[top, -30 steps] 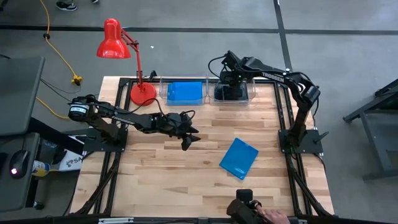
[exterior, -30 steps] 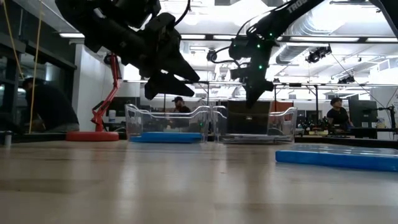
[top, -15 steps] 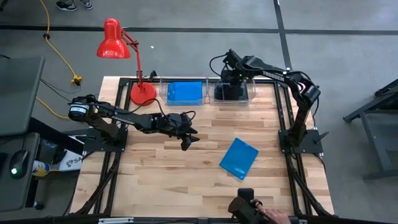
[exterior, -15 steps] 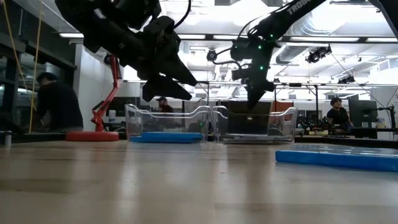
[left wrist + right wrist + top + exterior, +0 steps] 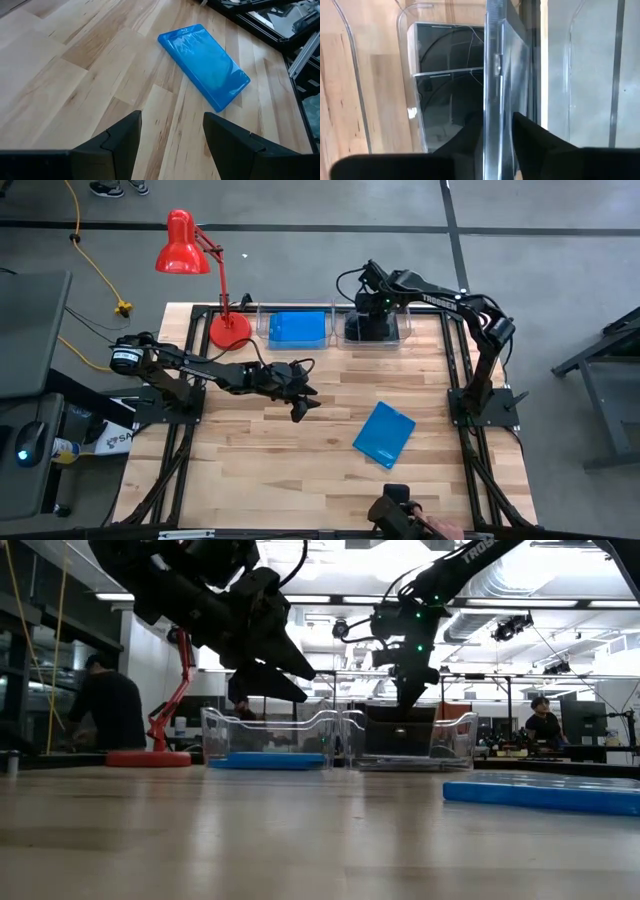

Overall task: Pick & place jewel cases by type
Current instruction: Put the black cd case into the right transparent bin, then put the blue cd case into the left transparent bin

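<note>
From the top-down cam, the right tool (image 5: 374, 318) is down in the right-hand clear bin (image 5: 403, 332) at the back of the surface (image 5: 250, 450), with dark cases already in it. The left bin (image 5: 263, 330) has blue cases (image 5: 297, 328) in it, and one loose blue case (image 5: 384, 434) lies out front. The left tool (image 5: 303, 402) hovers mid-surface, nothing in it.

Low cam: the right tool (image 5: 409, 698) hangs right at the bin's rim, the left tool (image 5: 270, 665) well above the wood.

Left wrist cam: jaws spread wide and empty, loose blue case (image 5: 204, 64) ahead.

Right wrist cam: fingers (image 5: 537, 136) sit either side of an upright smoky case (image 5: 496, 75), barely parted. Can't tell if they're gripping it or letting go. My worry is that it's standing on edge, so it could tip against the bin wall instead of lying flat on the stack (image 5: 451, 90), or get dragged out if the tool lifts before it's clear.
</note>
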`<state>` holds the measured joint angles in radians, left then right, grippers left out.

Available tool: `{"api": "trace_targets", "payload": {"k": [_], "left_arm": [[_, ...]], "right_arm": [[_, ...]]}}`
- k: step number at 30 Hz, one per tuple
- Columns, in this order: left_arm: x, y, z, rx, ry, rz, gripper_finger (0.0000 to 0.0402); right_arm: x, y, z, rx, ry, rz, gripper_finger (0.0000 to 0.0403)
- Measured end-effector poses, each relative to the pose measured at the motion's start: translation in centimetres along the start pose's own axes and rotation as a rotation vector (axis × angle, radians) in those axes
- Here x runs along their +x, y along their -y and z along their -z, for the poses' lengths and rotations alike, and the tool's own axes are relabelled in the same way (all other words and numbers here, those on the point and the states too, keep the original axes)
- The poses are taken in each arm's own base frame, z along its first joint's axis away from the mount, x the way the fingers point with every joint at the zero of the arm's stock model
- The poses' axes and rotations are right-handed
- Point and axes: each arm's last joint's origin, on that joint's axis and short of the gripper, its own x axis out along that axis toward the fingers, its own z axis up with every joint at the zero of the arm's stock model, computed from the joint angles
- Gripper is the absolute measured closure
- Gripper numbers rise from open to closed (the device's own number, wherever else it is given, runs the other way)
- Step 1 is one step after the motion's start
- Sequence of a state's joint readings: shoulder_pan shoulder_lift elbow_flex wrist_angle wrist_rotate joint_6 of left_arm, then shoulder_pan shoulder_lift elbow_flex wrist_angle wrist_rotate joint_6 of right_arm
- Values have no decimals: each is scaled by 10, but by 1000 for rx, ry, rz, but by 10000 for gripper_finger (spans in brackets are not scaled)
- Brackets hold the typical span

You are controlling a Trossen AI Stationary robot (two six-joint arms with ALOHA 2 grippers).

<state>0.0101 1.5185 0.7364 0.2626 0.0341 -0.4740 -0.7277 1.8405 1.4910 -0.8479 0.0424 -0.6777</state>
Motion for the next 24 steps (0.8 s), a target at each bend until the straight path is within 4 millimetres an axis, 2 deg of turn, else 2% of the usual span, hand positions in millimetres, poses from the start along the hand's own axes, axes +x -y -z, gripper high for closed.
{"api": "trace_targets", "payload": {"k": [6,16,24], "left_arm": [[0,0,0,0,-4,7,188],[0,8,5,17,-7,6,188],[0,11,6,20,-8,7,188]], "right_arm": [[0,-1,1,9,2,-29,279],[0,-4,7,88,46,-189,184],[-1,-8,9,154,40,-271,159]]}}
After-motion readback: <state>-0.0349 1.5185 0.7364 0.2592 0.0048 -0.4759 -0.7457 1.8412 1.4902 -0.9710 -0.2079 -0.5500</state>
